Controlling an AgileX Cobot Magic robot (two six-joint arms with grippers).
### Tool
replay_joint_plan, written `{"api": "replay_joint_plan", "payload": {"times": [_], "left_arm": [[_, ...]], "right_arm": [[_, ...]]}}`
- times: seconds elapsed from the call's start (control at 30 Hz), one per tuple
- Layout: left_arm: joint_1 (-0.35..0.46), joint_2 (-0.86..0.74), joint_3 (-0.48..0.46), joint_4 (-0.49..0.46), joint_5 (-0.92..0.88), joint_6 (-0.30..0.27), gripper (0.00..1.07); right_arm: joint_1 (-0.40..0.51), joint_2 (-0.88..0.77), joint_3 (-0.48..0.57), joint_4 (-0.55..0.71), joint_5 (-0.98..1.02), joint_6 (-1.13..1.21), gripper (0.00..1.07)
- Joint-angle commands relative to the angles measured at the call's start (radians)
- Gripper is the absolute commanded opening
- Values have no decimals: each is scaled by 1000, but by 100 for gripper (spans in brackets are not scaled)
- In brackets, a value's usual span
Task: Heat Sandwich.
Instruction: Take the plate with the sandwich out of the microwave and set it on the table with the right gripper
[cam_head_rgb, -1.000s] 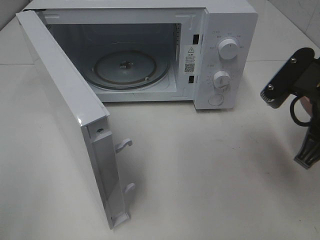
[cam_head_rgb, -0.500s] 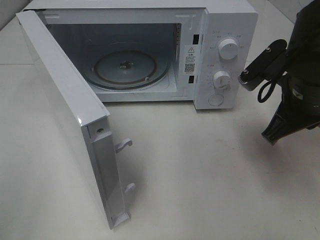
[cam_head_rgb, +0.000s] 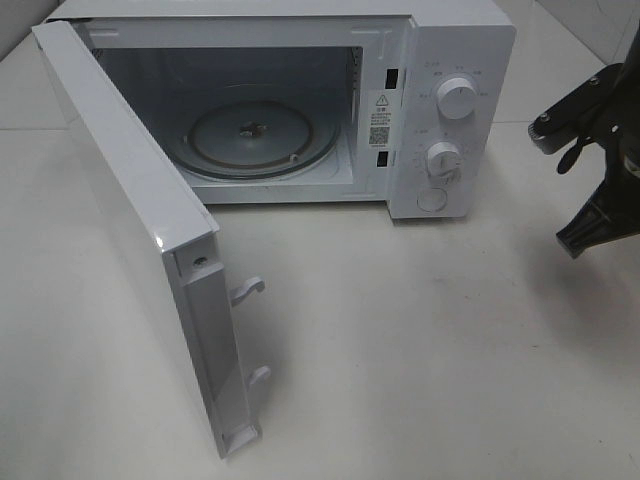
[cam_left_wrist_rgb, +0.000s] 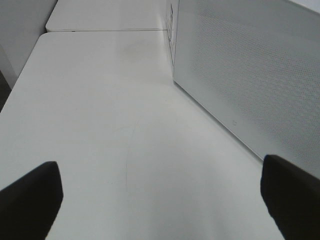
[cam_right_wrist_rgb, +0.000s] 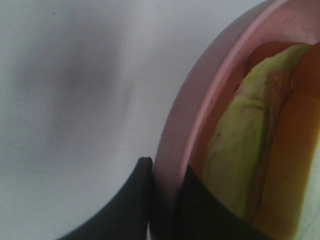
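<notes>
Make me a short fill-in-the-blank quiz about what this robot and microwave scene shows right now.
1. The microwave door stands ____.
2. The glass turntable inside has ____ on it.
3. The right gripper pinches the rim of a ____ plate carrying the sandwich.
4. The left gripper is open and holds ____.

Missing words: open; nothing; pink; nothing

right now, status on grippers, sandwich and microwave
Left gripper open, empty. Right gripper shut on pink plate rim, sandwich aboard. Microwave door open, turntable bare.
</notes>
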Motion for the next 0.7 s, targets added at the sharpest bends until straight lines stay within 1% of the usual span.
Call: {"api": "replay_joint_plan", "payload": {"times": [0.03, 0.07, 0.13, 0.33, 0.37, 0.5, 0.7], "left_arm": [[1, -23, 1, 1, 0, -5, 103], [1, -23, 1, 1, 0, -5, 103], [1, -23, 1, 1, 0, -5, 103], [1, -23, 1, 1, 0, -5, 103], [1, -23, 1, 1, 0, -5, 103], [1, -23, 1, 1, 0, -5, 103], [1, -23, 1, 1, 0, -5, 103]], "right_arm": [[-48, 8, -2, -44, -4, 23, 0], [-73, 13, -2, -44, -7, 30, 0], [-93, 22, -2, -44, -12, 30, 1], [-132, 49, 11, -45, -51, 47, 1], [-145, 59, 27, -47, -76, 68, 1], [-156, 74, 56, -66, -118, 98, 1], [-156, 116, 111, -142, -167, 212, 1]]}}
